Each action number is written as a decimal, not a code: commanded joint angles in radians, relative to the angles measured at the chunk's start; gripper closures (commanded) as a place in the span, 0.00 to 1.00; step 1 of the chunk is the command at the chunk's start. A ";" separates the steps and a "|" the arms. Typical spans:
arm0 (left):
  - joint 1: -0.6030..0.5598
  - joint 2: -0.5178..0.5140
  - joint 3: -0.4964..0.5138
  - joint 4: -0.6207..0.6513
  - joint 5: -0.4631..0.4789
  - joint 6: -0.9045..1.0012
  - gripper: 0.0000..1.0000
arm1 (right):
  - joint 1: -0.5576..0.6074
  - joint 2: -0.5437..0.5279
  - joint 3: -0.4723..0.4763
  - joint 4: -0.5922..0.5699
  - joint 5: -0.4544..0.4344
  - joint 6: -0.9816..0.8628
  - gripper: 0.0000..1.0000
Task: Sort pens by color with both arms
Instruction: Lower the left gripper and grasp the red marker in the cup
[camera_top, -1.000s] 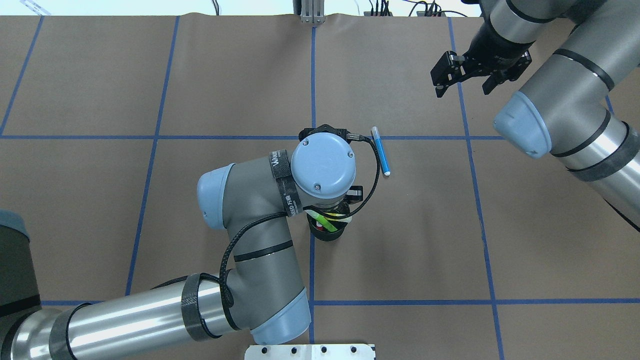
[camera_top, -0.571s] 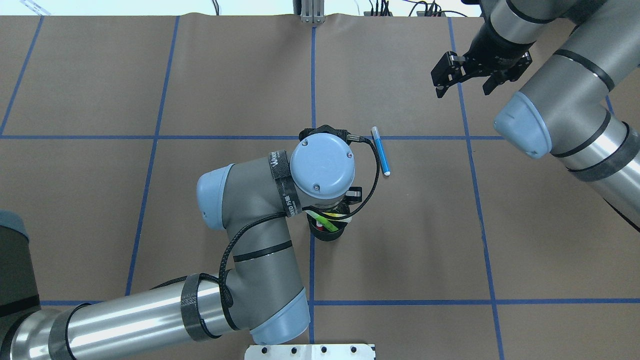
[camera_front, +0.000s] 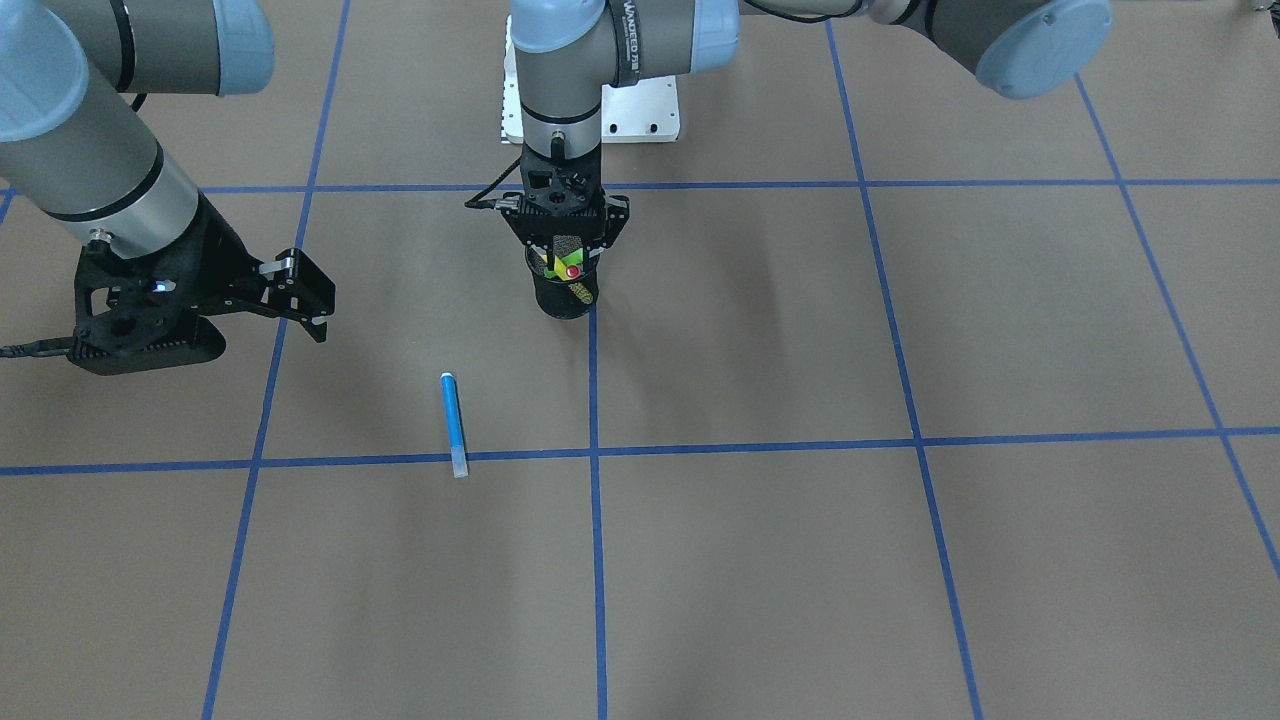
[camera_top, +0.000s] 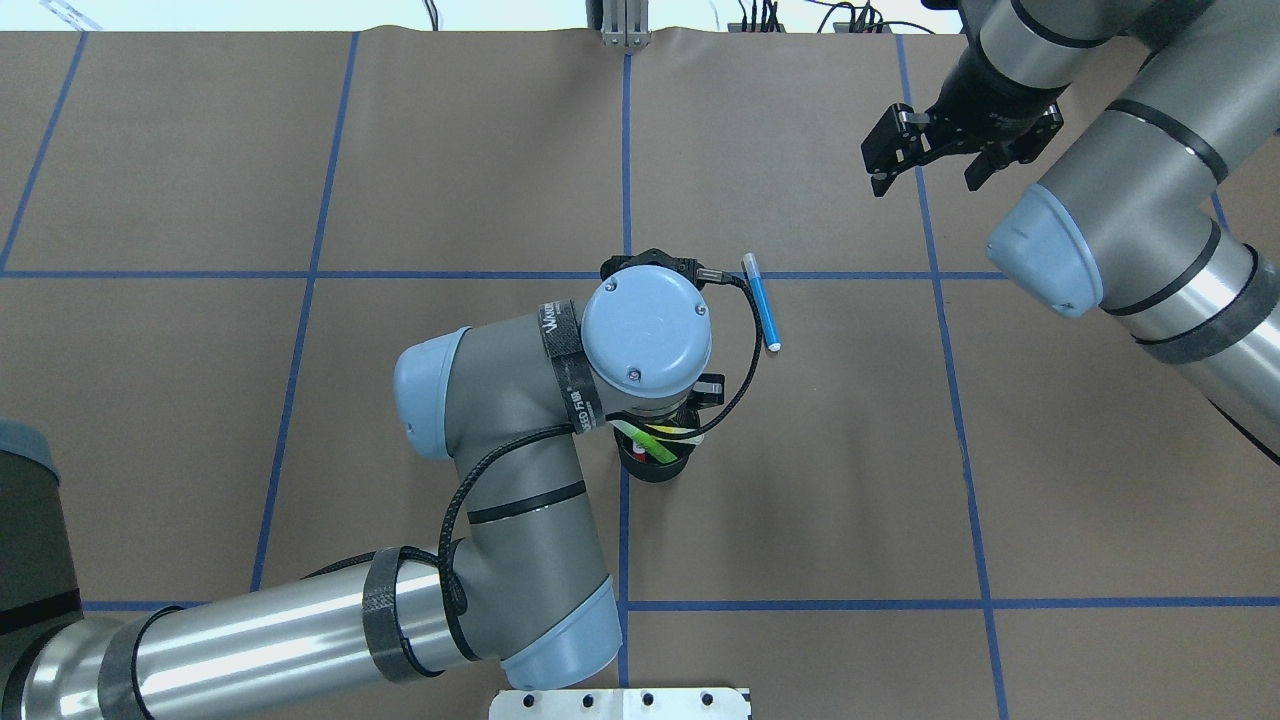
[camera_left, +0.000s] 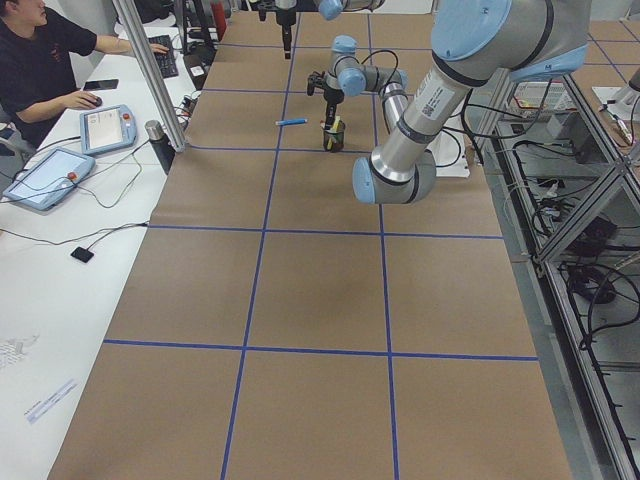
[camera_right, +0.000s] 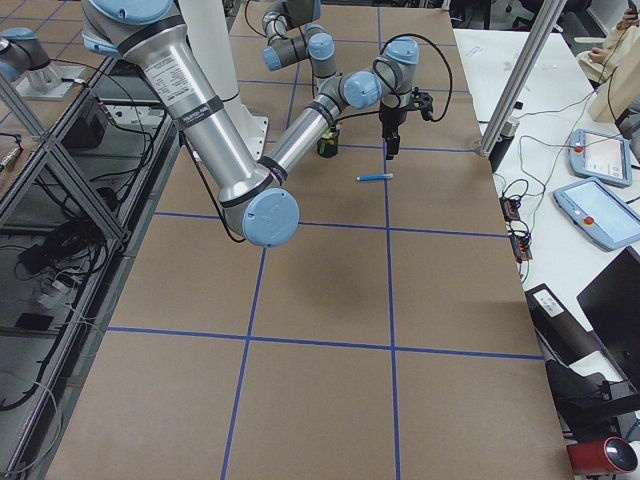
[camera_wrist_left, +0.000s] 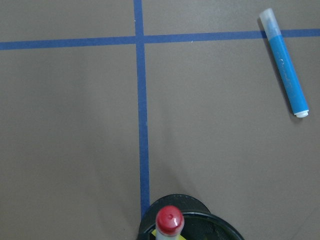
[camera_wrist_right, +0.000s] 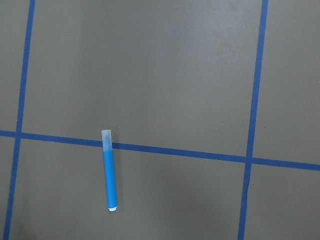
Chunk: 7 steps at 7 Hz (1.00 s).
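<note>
Little differs from a second ago. The right claw (camera_top: 924, 185) has not moved. The left arm (camera_top: 520, 440) and every pen sit where they were.

The left arm reaches in low from the robot's side, elbow bent, with its wrist pointing straight down over the black mesh cup (camera_front: 565, 298). The left claw (camera_front: 566, 250) hangs right at the cup's mouth among the pen tops. Whether it is pinching one I cannot tell, since its fingers are hidden against the cup.

The right arm (camera_top: 1120, 200) stretches over the far right part of the counter. Its claw is spread wide with nothing in it, and hangs above a blue tape line.

The blue pen (camera_top: 762, 302) lies flat on the counter, its clear cap end across a blue tape line. It is near the cup and well apart from the right claw.

The red-capped pen (camera_wrist_left: 169, 221), the light green pen (camera_top: 652, 446) and the yellow pen (camera_top: 672, 431) stand in the cup, the latter two leaning.
</note>
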 joint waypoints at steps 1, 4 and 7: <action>-0.002 0.000 0.000 0.002 0.000 0.025 0.55 | 0.000 0.000 0.001 0.000 0.000 0.000 0.01; -0.003 0.001 -0.002 0.004 0.002 0.023 0.49 | 0.000 0.000 0.001 0.002 -0.002 0.000 0.01; -0.018 -0.002 -0.003 0.002 0.005 0.023 0.49 | -0.002 -0.005 0.000 0.005 -0.002 0.000 0.01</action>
